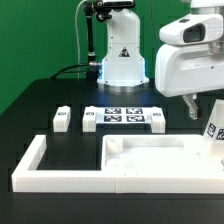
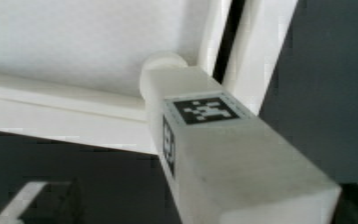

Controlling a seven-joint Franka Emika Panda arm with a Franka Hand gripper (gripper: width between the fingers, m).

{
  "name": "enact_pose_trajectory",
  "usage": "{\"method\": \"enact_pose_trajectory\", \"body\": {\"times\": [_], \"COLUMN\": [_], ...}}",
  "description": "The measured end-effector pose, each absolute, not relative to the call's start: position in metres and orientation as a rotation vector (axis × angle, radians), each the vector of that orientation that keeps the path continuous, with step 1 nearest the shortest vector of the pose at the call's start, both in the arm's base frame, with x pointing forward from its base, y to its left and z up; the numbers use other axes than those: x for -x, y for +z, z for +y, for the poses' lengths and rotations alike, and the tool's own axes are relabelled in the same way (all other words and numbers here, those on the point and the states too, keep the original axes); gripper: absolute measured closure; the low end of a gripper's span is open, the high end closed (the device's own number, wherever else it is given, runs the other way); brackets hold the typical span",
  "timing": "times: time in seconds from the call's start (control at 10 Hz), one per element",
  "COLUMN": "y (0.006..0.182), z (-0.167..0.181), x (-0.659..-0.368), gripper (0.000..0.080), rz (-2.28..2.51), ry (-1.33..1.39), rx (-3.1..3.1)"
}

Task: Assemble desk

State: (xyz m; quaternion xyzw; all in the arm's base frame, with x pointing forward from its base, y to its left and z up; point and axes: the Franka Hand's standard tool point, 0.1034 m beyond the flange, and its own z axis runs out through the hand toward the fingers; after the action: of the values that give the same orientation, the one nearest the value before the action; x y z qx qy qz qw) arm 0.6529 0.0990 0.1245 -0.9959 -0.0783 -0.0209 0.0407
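The white desk tabletop (image 1: 160, 160) lies flat near the table's front; in the wrist view it shows as a pale panel (image 2: 78, 45). One white leg (image 1: 213, 130) with a black-and-white tag stands tilted at the tabletop's corner on the exterior view's right. The wrist view shows the same leg (image 2: 220, 150) end-on at that corner. My gripper (image 1: 205, 112) hangs over this leg, open, its fingers apart on either side of it and clear of its faces. One dark finger (image 1: 190, 106) shows beside the leg. In the wrist view the gripper (image 2: 202, 208) straddles the leg.
Three more tagged legs (image 1: 62, 119) (image 1: 90, 121) (image 1: 157, 120) lie behind the tabletop around the marker board (image 1: 122, 117). The long white border rail (image 1: 30, 165) runs along the front and the exterior view's left. The robot base (image 1: 124, 60) stands behind.
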Motion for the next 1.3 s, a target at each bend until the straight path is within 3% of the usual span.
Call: {"method": "enact_pose_trajectory", "body": {"times": [0.1,0.3,0.4,0.5,1.3], "y": [0.1241,0.1237,0.1236,0.1236,0.1201], "z": [0.0992,0.0993,0.0993,0.0998,0.0971], "x": [-0.6527,-0.6524,-0.6523,-0.6524,-0.6522], "gripper": [0.0151,0.0424,0.0424,0.0509,0.0509], "rz": [-0.224,-0.174,-0.077,0.045,1.135], "ry": [-0.064,-0.061,-0.057,-0.052,-0.036], "rx": [3.051,3.053,3.056,3.054,2.814]}}
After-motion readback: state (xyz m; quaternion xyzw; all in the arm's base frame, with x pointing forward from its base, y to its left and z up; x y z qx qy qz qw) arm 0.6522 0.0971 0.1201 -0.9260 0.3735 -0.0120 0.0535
